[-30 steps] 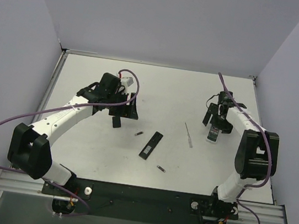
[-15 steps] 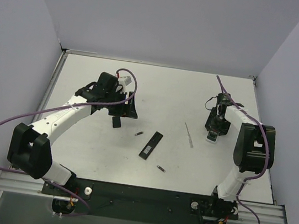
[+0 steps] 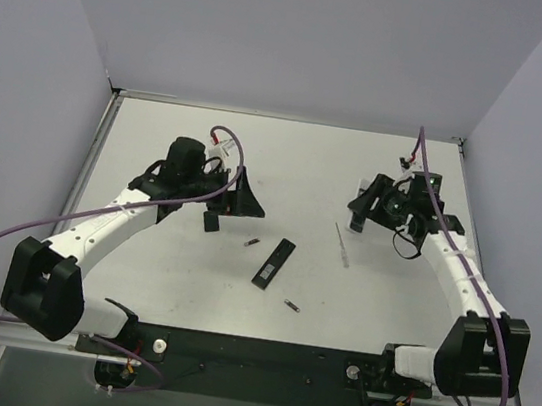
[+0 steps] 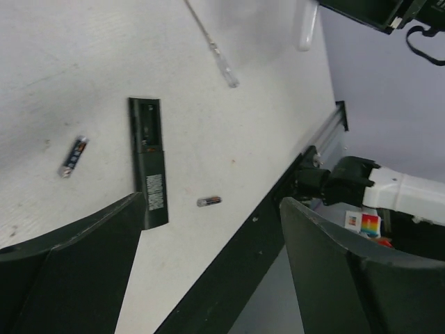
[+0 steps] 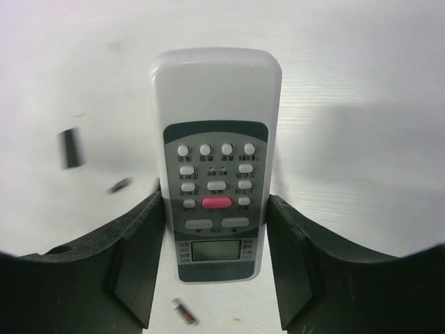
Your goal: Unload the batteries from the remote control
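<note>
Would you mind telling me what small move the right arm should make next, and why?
Probably carry the white remote clamped in the right gripper further left, to hand it to the open left gripper: the black remote control lies open, and two batteries already rest on the table.

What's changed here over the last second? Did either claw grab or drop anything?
The right claw has lifted the white remote from where it lay and carried it leftward, and its arm's elbow has swung back toward the near edge. The left claw, open and empty, shifted only slightly. The black remote control, the batteries and the pale strip stayed put.
</note>
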